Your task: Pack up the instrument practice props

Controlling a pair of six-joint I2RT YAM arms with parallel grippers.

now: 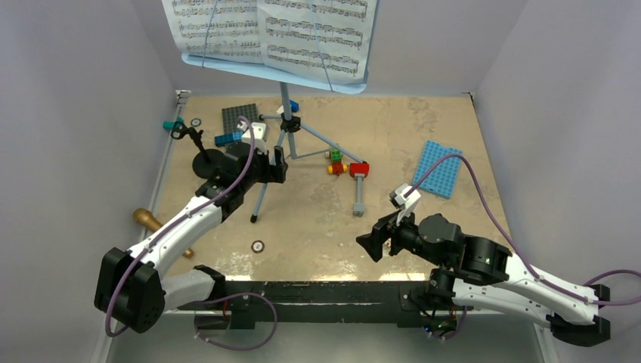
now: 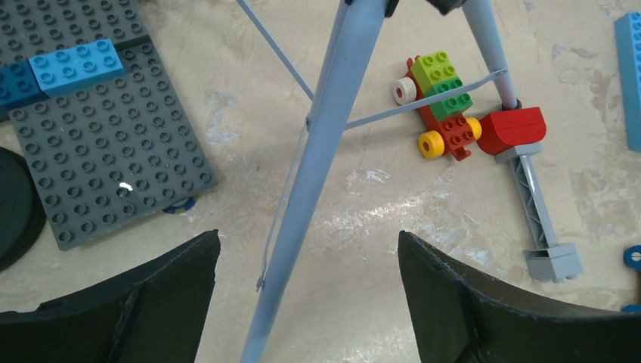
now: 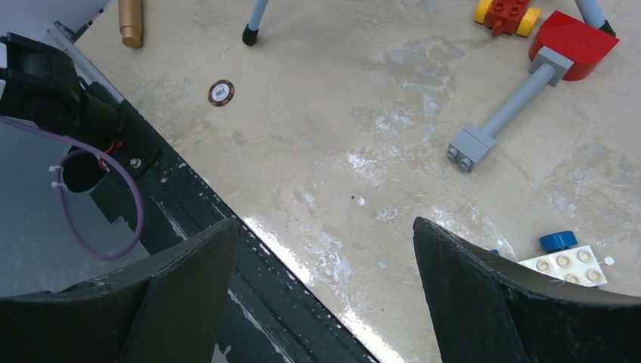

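The light-blue tripod music stand (image 1: pixel 286 125) stands at the back centre, its tray holding white sheet-music pages (image 1: pixel 272 30). My left gripper (image 1: pixel 277 165) is open, and the stand's front leg (image 2: pixel 317 166) runs between its fingers without touching them. The black round-base mic stand (image 1: pixel 208 160) stands just left of that arm. The gold-brown toy microphone (image 1: pixel 151 221) lies at the table's left edge, also in the right wrist view (image 3: pixel 130 19). My right gripper (image 1: pixel 370 240) is open and empty, high over the table's near edge (image 3: pixel 325 234).
A grey baseplate (image 1: pixel 240 117) with blue bricks lies behind the left gripper. A blue baseplate (image 1: pixel 441 168) lies at the right. Coloured toy bricks (image 1: pixel 340 162) and a grey post with a red cap (image 1: pixel 359 189) sit mid-table. A small round token (image 1: pixel 258 245) lies near the front.
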